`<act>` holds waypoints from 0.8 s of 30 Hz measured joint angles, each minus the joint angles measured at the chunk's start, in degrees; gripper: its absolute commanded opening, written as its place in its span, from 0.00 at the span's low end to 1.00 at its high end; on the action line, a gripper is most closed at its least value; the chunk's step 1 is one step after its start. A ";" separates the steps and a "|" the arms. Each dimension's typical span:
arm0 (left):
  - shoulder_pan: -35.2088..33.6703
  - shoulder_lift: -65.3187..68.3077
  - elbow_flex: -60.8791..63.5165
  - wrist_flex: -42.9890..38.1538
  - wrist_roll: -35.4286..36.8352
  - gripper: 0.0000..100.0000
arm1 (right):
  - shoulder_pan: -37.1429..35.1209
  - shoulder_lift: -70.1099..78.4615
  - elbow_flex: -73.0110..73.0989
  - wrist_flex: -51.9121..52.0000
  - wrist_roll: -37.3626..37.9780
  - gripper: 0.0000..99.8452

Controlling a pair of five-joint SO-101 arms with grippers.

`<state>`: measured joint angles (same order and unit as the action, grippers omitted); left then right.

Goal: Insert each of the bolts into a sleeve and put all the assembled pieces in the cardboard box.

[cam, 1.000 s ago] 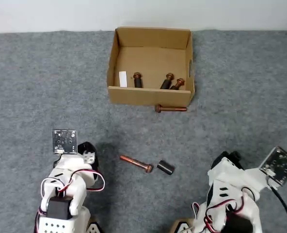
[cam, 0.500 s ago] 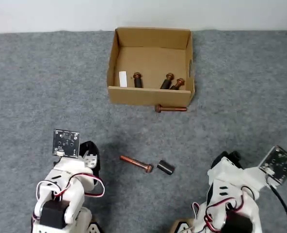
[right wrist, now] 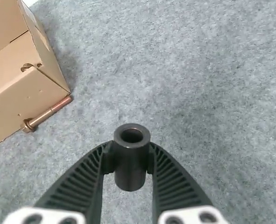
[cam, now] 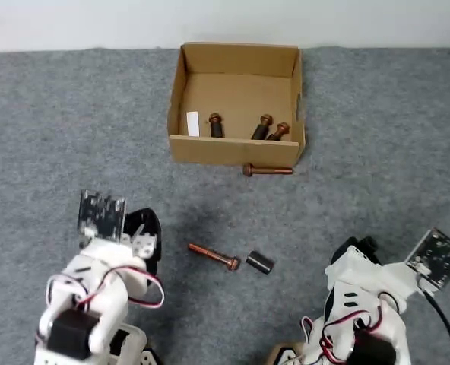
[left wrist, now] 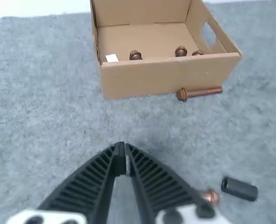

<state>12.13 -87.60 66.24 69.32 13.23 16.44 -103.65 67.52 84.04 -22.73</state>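
The cardboard box [cam: 236, 150] stands at the far middle of the carpet and holds three bolt-and-sleeve pieces [cam: 263, 126]. One loose bolt [cam: 268, 169] lies against the box's front wall [left wrist: 199, 92]. A second bolt [cam: 213, 257] lies on the carpet between the arms, its head next to a black sleeve [cam: 259, 262] [left wrist: 239, 189]. My left gripper [left wrist: 124, 153] is shut with nothing in it, over the carpet to the left of that bolt [cam: 143, 234]. My right gripper [right wrist: 128, 150] is shut on another black sleeve [right wrist: 131, 161], held with its bore facing the camera.
Grey carpet covers the whole table, with free room to the left and right of the box. A white label [cam: 192, 123] lies in the box's left corner. The right arm's body [cam: 366, 304] sits at the near right edge.
The left arm has risen, its gripper shifting only a little over the carpet. The right arm, the bolts and the loose sleeve have not moved.
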 measured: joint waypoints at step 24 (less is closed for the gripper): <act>10.73 67.87 -29.54 8.35 -50.37 0.06 | 0.00 0.00 0.00 0.00 0.00 0.01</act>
<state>22.86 -19.74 36.70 77.67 -37.14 16.44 -103.65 67.52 84.04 -22.73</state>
